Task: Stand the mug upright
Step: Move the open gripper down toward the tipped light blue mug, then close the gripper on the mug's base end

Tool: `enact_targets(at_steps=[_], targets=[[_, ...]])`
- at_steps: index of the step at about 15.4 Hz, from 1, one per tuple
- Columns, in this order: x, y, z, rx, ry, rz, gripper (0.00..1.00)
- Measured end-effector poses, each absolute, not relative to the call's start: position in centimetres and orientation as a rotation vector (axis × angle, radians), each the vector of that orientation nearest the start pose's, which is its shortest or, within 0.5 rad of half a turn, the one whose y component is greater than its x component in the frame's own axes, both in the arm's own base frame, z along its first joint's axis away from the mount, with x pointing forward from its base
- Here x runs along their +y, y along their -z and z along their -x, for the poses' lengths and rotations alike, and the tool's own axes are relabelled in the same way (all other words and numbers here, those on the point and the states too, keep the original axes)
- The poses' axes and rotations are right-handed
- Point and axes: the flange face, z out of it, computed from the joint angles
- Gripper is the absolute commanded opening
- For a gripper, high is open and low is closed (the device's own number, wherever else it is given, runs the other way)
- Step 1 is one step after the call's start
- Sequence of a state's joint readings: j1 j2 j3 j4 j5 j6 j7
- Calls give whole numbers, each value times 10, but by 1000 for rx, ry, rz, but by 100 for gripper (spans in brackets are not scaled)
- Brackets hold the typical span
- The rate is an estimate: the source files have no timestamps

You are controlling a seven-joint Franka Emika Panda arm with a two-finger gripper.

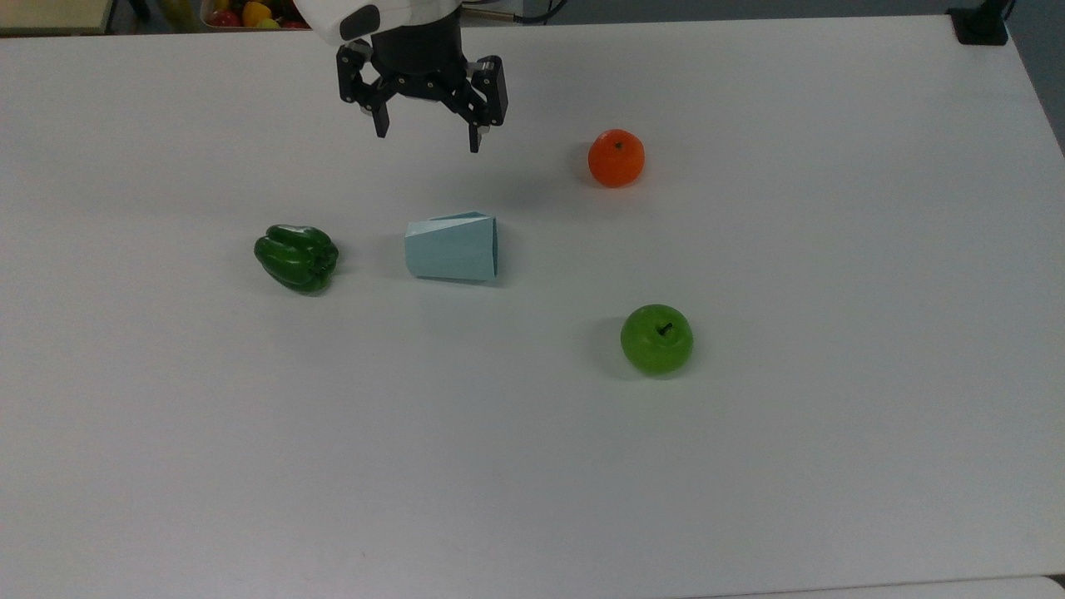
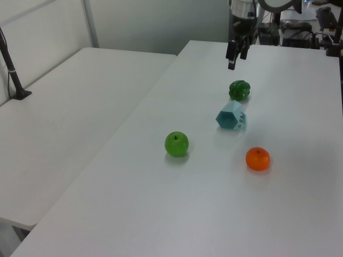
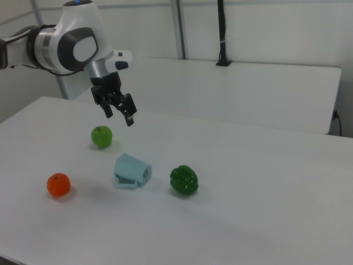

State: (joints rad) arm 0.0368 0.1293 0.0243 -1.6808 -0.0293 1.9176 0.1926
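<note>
Pale light-blue faceted matte mug (image 1: 451, 247) lies on its side on the white worktop (image 1: 749, 433), wide hexagonal rim toward the top view's right. Black two-finger claw (image 1: 428, 140) hangs above the worktop, spread, holding nothing, well clear of the mug. Glossy dark-green bell pepper (image 1: 296, 257) sits near the mug's narrow base. Green apple (image 1: 656, 338) and orange fruit (image 1: 616, 157) sit farther off on the rim side.
</note>
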Motion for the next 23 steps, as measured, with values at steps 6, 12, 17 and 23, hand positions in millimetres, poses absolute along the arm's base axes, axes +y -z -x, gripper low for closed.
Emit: enact_targets(at_steps=[6, 12, 17, 23], targets=[[40, -518, -610, 135, 131, 3154, 100], [89, -485, -613, -33, 98, 3327, 100], [152, -437, -613, -182, 125, 3529, 100], [179, -368, -618, -373, 125, 3713, 89]])
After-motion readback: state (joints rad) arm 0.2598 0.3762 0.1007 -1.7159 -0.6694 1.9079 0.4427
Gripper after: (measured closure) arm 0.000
